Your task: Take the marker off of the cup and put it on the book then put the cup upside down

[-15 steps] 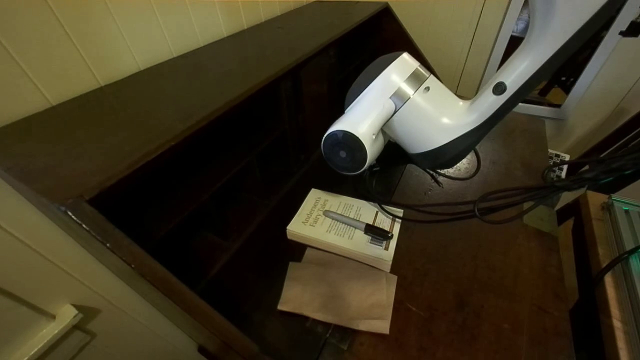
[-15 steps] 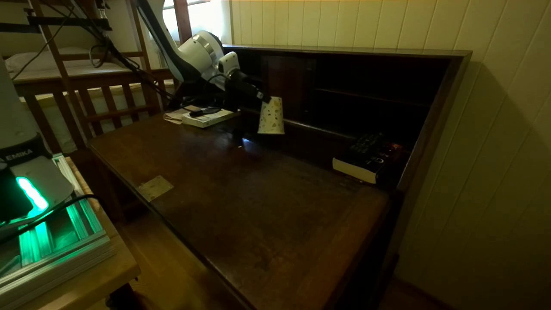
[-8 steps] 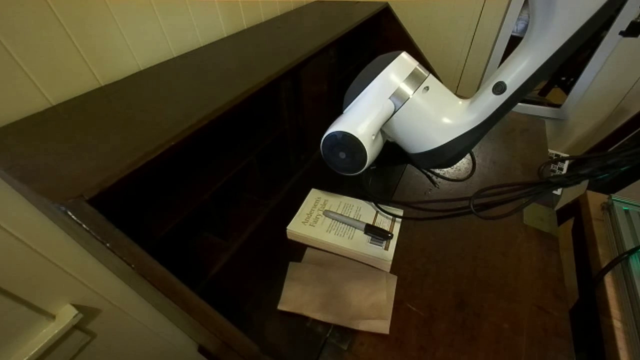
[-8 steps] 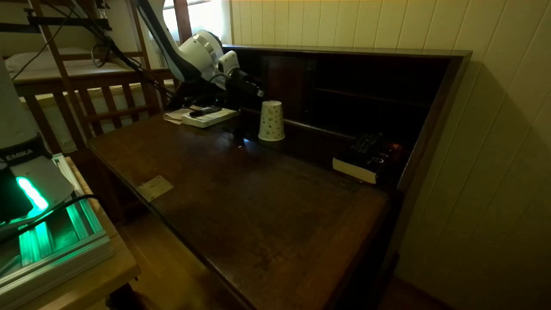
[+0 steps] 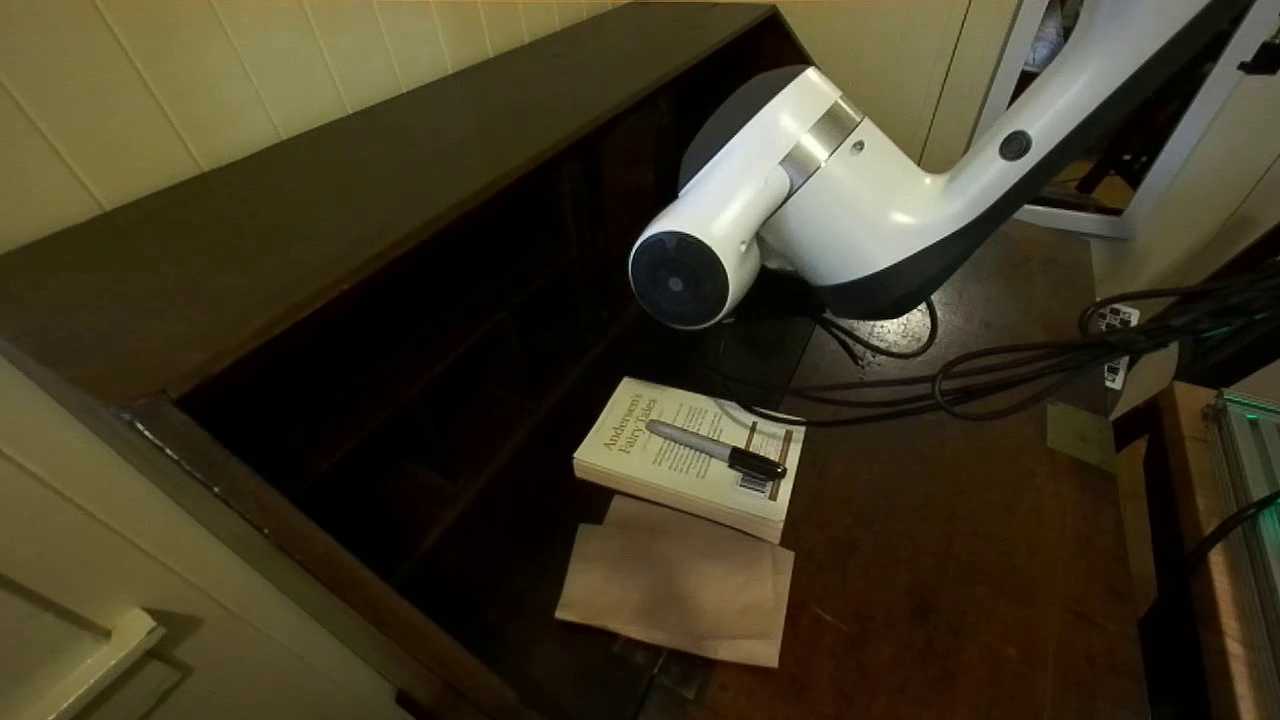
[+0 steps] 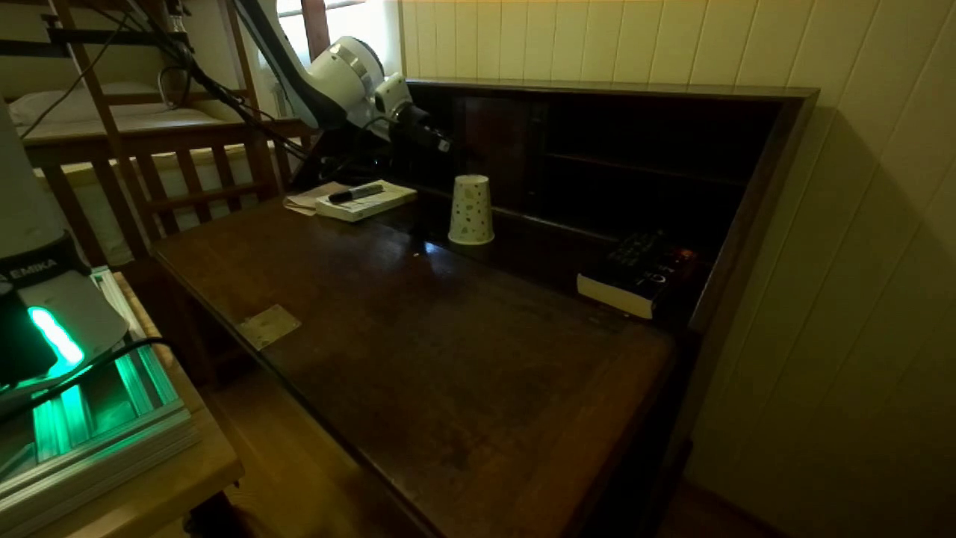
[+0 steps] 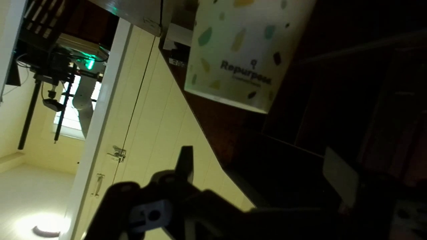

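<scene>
The white patterned cup (image 6: 471, 210) stands upside down on the desk, its wide rim down and narrow base up. In the wrist view the cup (image 7: 240, 56) shows large at the top, apart from the fingers. My gripper (image 6: 447, 144) is above and to the left of the cup in an exterior view. In the wrist view the gripper's fingers (image 7: 263, 166) are wide apart with nothing between them. The marker (image 5: 700, 441) lies on the white book (image 5: 685, 488); marker (image 6: 355, 193) and book (image 6: 386, 200) show in both exterior views. The arm hides the cup and gripper in an exterior view.
A tan paper sheet (image 5: 680, 590) lies beside the white book. A thick black book (image 6: 635, 273) lies at the far right of the desk. Black cables (image 5: 1000, 385) hang from the arm near the white book. Dark desk shelves (image 6: 650, 138) rise behind the cup.
One second ago the gripper held the cup slightly above the desk. By half a second ago the cup stood on the desk, let go. Since then my gripper has moved up and away from it.
</scene>
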